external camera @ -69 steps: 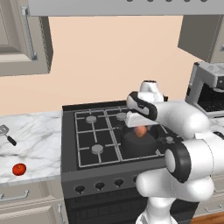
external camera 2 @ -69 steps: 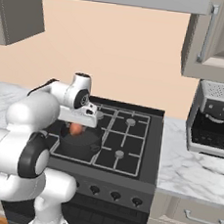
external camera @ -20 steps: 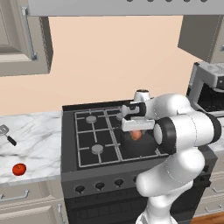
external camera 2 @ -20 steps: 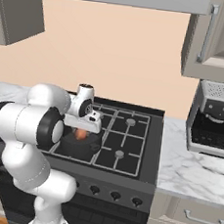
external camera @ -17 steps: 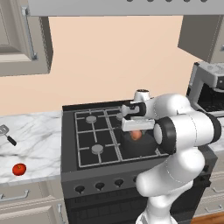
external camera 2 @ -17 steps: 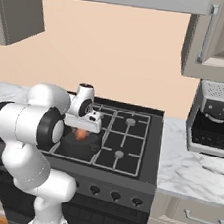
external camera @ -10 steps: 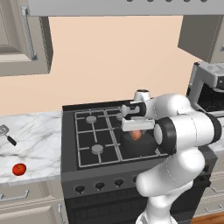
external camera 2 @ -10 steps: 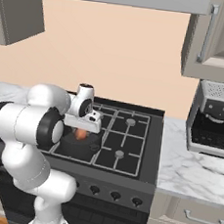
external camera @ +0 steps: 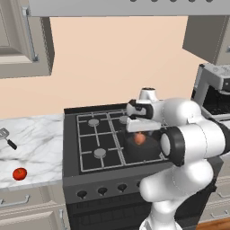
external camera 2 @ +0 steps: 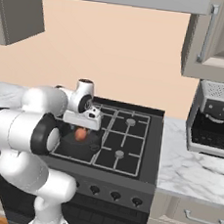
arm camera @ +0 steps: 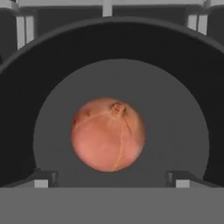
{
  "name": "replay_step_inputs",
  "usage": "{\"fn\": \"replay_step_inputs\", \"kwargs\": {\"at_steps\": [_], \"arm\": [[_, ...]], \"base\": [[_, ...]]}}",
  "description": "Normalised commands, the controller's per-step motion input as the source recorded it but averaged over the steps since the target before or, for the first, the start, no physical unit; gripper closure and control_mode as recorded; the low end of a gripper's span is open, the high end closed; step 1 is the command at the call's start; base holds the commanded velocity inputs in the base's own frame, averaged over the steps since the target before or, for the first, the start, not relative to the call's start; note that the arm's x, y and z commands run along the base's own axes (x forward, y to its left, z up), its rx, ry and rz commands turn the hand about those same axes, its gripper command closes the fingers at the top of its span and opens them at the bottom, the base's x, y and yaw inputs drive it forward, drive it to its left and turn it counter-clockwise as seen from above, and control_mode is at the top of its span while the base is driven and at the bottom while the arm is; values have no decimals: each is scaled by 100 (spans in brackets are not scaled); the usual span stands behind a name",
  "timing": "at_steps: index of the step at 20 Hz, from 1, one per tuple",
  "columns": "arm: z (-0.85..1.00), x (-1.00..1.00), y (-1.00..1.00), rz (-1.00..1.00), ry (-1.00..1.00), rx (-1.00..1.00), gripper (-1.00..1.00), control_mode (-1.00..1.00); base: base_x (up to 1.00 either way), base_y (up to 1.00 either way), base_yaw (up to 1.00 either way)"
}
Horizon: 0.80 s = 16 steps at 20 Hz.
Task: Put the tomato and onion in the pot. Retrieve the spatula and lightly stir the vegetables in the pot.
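In the hand view you look straight down into the pot point(arm camera: 109, 57), a dark round vessel taking up most of the frame. The onion point(arm camera: 108, 134), an orange-pink ball with fine skin lines, sits a little below the middle, on the pot's grey floor. The two fingers point(arm camera: 43, 178) rise at the lower left and lower right, set wide apart with the onion between them and clear of both, so they are open and grip nothing.

In the left base view the gripper point(external camera: 140, 124) hangs just above the pot point(external camera: 143, 150) at the middle right of the frame, with the onion point(external camera: 140, 139) showing inside. The tomato point(external camera: 19, 174), a bright red ball, lies on the marble tabletop point(external camera: 36, 148) at the lower left. The spatula point(external camera: 7, 138) lies above it at the left edge.

You appear to have the onion delivered, so the first half of the loading step looks done. Your next move is likely to lift clear of the pot and swing far left to the tomato, which calls for a long reach.
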Motion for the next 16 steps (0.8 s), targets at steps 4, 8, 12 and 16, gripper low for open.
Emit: {"fn": "replay_step_inputs", "kwargs": {"at_steps": [4, 8, 12, 16], "arm": [[51, -50, -3, 0, -2, 2, -100, -100], [38, -99, 0, 0, -11, 5, -100, -100], [16, -100, 0, 3, -18, 3, -100, -100], [14, -82, 0, 3, -17, 0, -100, -100]], "base": [[0, 0, 0], [0, 0, 0], [0, 0, 0], [0, 0, 0]]}}
